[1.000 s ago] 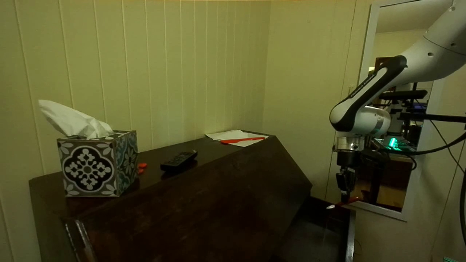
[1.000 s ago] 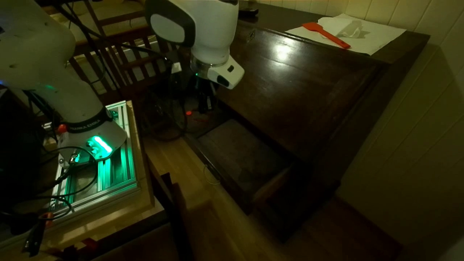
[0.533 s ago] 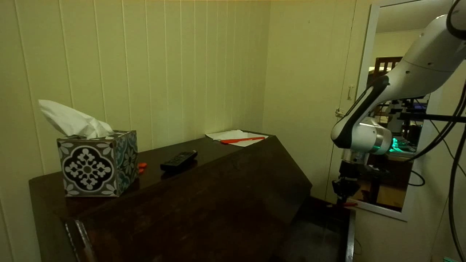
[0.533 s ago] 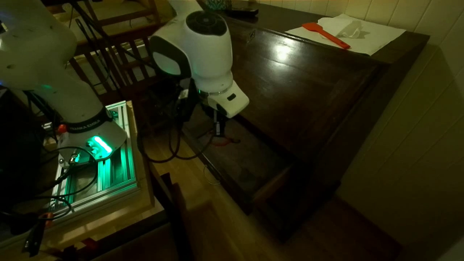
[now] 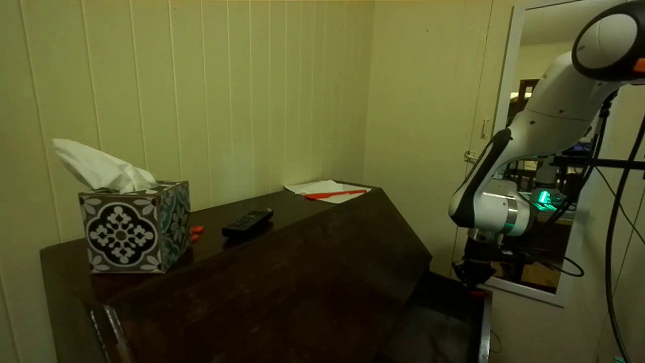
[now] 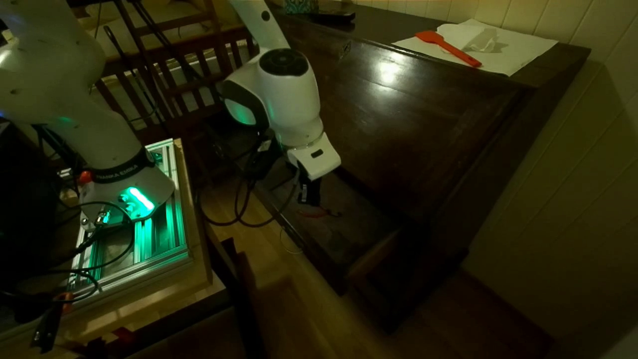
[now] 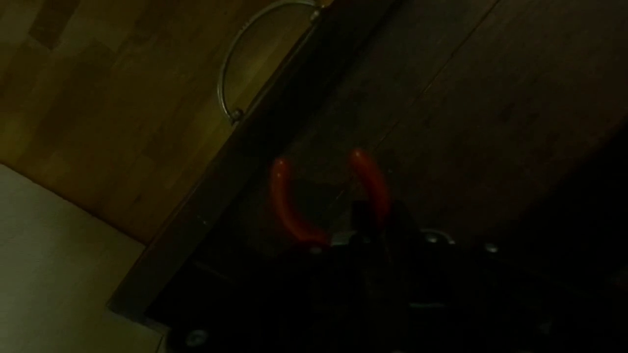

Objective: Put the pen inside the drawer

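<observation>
No pen shows in any view. My gripper (image 7: 380, 215) is shut on one red handle of a pair of pliers (image 7: 283, 201); the other handle stands free to the left in the wrist view. The wrist view is very dark and the tool's head is hidden there. In an exterior view the gripper (image 6: 310, 200) points down and the red-handled pliers (image 6: 315, 214) lie level under it. They are low over the bottom of the pulled-out dark drawer (image 6: 359, 232). I cannot tell whether they touch it. In an exterior view the drawer (image 5: 428, 325) also shows, with a bit of red (image 5: 476, 293) below the gripper.
The drawer's front wall (image 7: 211, 211) and its ring pull (image 7: 223, 73) are near the gripper. The desk's sloping lid (image 6: 398, 124) rises beside the arm. On the desk top are a red spatula (image 6: 448, 48) on paper, a remote (image 5: 247, 223) and a tissue box (image 5: 133, 227).
My gripper has come down with the pliers, from above the drawer's far end to low inside the drawer's area. The pliers have stayed in its grip. The drawer has not moved.
</observation>
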Motion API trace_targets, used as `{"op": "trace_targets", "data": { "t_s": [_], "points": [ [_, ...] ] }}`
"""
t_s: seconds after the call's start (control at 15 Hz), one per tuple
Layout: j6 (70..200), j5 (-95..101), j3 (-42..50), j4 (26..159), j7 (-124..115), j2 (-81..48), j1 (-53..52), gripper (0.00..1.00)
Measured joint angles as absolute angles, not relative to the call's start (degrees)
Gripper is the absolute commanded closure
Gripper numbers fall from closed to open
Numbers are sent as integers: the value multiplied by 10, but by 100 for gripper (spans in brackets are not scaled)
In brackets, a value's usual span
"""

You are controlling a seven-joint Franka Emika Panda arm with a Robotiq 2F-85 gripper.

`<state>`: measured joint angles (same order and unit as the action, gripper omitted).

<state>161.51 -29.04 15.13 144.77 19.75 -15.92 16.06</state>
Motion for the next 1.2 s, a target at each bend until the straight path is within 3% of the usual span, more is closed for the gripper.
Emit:
{"op": "trace_targets", "data": {
  "t_s": [1.2],
  "points": [
    [1900, -315, 46, 1326, 67, -391, 173, 97]
  ]
}}
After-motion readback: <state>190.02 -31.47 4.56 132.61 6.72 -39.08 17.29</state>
